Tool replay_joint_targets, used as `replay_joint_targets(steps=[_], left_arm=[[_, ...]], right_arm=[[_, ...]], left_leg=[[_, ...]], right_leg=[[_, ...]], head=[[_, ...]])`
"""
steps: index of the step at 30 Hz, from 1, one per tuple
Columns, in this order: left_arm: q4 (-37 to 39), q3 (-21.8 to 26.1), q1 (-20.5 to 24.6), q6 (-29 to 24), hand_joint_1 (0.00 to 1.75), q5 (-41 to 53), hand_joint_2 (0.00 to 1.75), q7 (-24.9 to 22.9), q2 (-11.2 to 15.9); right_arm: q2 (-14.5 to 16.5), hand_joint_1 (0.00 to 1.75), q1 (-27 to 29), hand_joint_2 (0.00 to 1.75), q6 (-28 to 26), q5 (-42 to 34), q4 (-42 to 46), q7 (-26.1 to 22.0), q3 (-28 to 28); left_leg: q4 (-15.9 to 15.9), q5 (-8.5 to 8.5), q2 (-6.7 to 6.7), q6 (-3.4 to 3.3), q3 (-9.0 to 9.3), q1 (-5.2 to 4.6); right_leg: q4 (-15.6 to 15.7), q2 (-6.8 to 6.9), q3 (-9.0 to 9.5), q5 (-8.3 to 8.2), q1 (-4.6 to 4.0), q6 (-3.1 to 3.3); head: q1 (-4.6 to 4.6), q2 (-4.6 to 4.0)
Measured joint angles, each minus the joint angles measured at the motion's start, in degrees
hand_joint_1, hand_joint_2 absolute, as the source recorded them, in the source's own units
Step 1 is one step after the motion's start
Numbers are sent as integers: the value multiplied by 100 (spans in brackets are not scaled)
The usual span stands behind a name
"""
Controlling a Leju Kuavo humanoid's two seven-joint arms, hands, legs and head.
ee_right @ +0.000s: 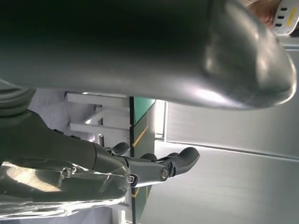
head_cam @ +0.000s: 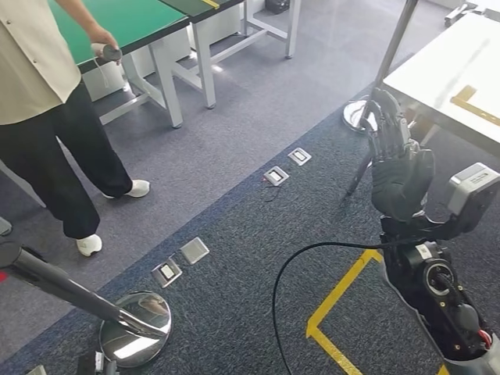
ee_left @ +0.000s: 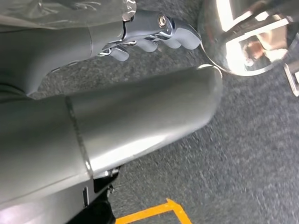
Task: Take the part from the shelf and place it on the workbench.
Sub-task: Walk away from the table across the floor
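Hanging over grey carpet, left hand (ee_left: 155, 35) holds nothing, fingers loosely apart. Right hand (head_cam: 400, 160) raised, fingers apart, nothing held, beside white table (head_cam: 448, 70). Person (head_cam: 53, 109) stands by green table (head_cam: 130, 19). Part, legible writing: cannot tell.

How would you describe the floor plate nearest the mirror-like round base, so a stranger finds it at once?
Start at the shiny round stand base low on the dark carpet. Just above it lie two square floor plates side by side. The wanted one is the nearer; it has a pale rectangle in its middle, while its neighbour is plain metal.
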State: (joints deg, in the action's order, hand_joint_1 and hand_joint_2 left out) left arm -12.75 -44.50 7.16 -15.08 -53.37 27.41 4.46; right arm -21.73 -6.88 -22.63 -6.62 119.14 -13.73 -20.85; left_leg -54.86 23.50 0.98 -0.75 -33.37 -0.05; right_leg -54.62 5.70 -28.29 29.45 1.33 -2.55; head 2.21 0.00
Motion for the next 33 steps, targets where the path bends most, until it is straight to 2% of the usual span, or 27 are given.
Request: replay_joint_targets(steps=[2, 3, 4, 5, 6, 7, 8, 9, 10, 12, 13, 14, 15, 16, 18, 19, 20, 21, 22, 23, 25, 26, 27, 29, 30, 31, 33], left_arm=[[0, 0, 1, -1, 0, -20, 0, 1, 0], [1, 1, 8, -1, 0, -26, 0, 0, 1], [1, 1, 11, 0, 0, -34, 0, 0, 2], [1, 1, 10, 2, 0, -40, 0, -1, 2], [1, 1, 8, 5, 0, -44, 0, 0, 2], [1, 0, 7, 11, 0, -45, 0, -1, 2], [0, 0, 8, 18, 0, -42, 0, -2, 2], [0, 0, 12, 26, 0, -35, 0, -5, 2], [0, 0, 19, 36, 0, -27, 0, -11, 3], [0, 0, 31, 50, 0, -11, 0, -23, 8], [0, -1, 30, 52, 0, -6, 0, -29, 13], [-1, -2, 23, 52, 0, -3, 0, -35, 20], [-1, -8, 20, 52, 0, -1, 0, -44, 24], [-1, -15, 28, 52, 0, 0, 0, -56, 25], [-2, -38, 62, 53, 0, 1, 0, -75, 21], [-2, -49, 75, 53, 0, 1, 0, -80, 19], [-2, -61, 78, 52, 0, 0, 0, -83, 18], [-2, -72, 75, 52, 0, -1, 0, -84, 17], [-2, -80, 71, 52, 0, -2, 0, -84, 19], [-2, -85, 69, 52, 0, -3, 0, -82, 22], [-2, -88, 76, 52, 0, -5, 0, -77, 28], [-2, -89, 83, 52, 0, -7, 0, -72, 31], [-2, -90, 89, 52, 0, -7, 0, -68, 33], [-2, -91, 87, 52, 0, -5, 0, -64, 40], [-2, -93, 85, 52, 0, -4, 0, -64, 44], [-2, -97, 88, 52, 0, -2, 0, -64, 46], [-2, -102, 110, 52, 0, -1, 0, -64, 49]], right_arm=[[-3, 0, -16, 0, -1, 0, -1, 15, 2], [-5, 0, -19, 0, -1, 0, -2, 25, 1], [-7, 0, -24, 0, -1, 0, -5, 36, -2], [-7, 0, -33, 0, -3, 0, -11, 44, -4], [-7, 0, -48, 0, -9, 2, -19, 45, -6], [-7, 0, -65, 0, -18, 9, -25, 45, -7], [-7, 0, -77, 0, -32, 21, -30, 45, -5], [-7, 0, -83, 0, -49, 36, -33, 44, -4], [-7, 0, -77, 0, -64, 51, -32, 43, -1], [-7, 0, -51, 0, -86, 67, -28, 44, 8], [-7, 0, -42, 0, -90, 72, -26, 44, 11], [-7, 0, -41, 0, -93, 77, -23, 44, 15], [-7, 0, -40, 0, -94, 81, -19, 42, 17], [-7, 0, -39, 0, -94, 84, -13, 40, 20], [-7, 0, -29, 0, -94, 85, -4, 39, 25], [-7, 0, -27, 0, -94, 85, -2, 39, 25], [-7, 0, -26, 0, -94, 85, -2, 39, 25], [-7, 0, -26, 0, -93, 85, -2, 39, 25], [-7, 0, -27, 0, -93, 85, -2, 39, 24], [-7, 0, -30, 0, -92, 85, -2, 39, 24], [-7, 0, -42, 0, -88, 85, -3, 39, 27], [-7, 0, -50, 0, -86, 85, -3, 40, 31], [-7, 0, -57, 0, -84, 85, -4, 41, 36], [-7, 0, -65, 0, -82, 85, -5, 43, 45], [-7, 0, -68, 0, -81, 85, -6, 43, 51], [-7, 0, -71, 0, -80, 85, -7, 42, 59], [-7, 0, -71, 0, -80, 85, -10, 40, 80]], left_leg=[[42, -22, -117, -62, 27, 20], [44, -24, -177, -82, 27, 16], [41, -23, -246, -92, 26, 10], [36, -22, -321, -96, 26, 4], [26, -21, -402, -96, 27, 0], [12, -17, -487, -93, 29, 1], [-5, -11, -570, -84, 31, 4], [-28, -3, -651, -69, 24, 2], [-59, 4, -727, -50, 5, 1], [-82, -8, -858, 9, -47, 12], [-77, -25, -926, 44, -71, 22], [-75, -28, -924, 76, -84, 32], [-139, 14, -826, 107, -118, 25], [-325, 122, -657, 136, -205, 21], [-1050, 486, -288, 193, -553, 27], [-1459, 649, -213, 217, -761, 42], [-1743, 728, -180, 233, -906, 56], [-1820, 703, -165, 242, -948, 66], [-1646, 571, -145, 241, -862, 73], [-1267, 373, -89, 228, -663, 74], [-430, 65, 152, 178, -226, 35], [-189, 4, 237, 146, -105, 7], [-91, 3, 270, 119, -67, -19], [-66, 4, 139, 64, -72, -25], [-39, -3, 70, 39, -63, -14], [-13, -13, 5, 11, -49, 0], [19, -24, -109, -37, -27, 15]], right_leg=[[-569, -330, -248, 342, 16, -13], [-999, -459, -460, 543, 10, -9], [-1399, -521, -666, 686, 2, -7], [-1636, -546, -805, 722, -4, -6], [-1650, -556, -841, 637, -6, -1], [-1424, -571, -764, 444, -5, 8], [-1033, -631, -604, 199, 1, 19], [-628, -771, -433, 11, 14, 29], [-303, -909, -300, -109, 34, 35], [-56, -1070, -204, -137, 36, 55], [-33, -1020, -193, -145, 32, 81], [-15, -947, -176, -158, 28, 115], [10, -872, -155, -172, 33, 156], [36, -789, -134, -186, 38, 190], [57, -621, -114, -186, 22, 232], [57, -533, -111, -179, 11, 241], [56, -450, -108, -170, 5, 245], [56, -370, -102, -160, 2, 243], [55, -293, -88, -146, 1, 237], [55, -220, -66, -128, 1, 224], [52, -90, -19, -80, -20, 178], [54, -35, 0, -59, -36, 151], [60, 16, 16, -42, -52, 122], [81, 103, 50, -9, -56, 64], [45, 42, 51, 40, -46, 36], [-86, -88, 0, 135, -34, 18], [-724, -425, -306, 472, -23, 5]], head=[[50, 0], [82, 0], [110, 0], [127, 0], [136, 0], [142, 0], [153, 0], [167, 0], [170, 0], [156, 0], [141, 0], [132, 0], [102, 0], [60, 0], [-17, 0], [-33, 0], [-36, 0], [-43, 0], [-47, 0], [-51, 0], [-62, 0], [-54, 0], [-44, 0], [-16, 0], [-7, 0], [8, 0], [65, 0]])
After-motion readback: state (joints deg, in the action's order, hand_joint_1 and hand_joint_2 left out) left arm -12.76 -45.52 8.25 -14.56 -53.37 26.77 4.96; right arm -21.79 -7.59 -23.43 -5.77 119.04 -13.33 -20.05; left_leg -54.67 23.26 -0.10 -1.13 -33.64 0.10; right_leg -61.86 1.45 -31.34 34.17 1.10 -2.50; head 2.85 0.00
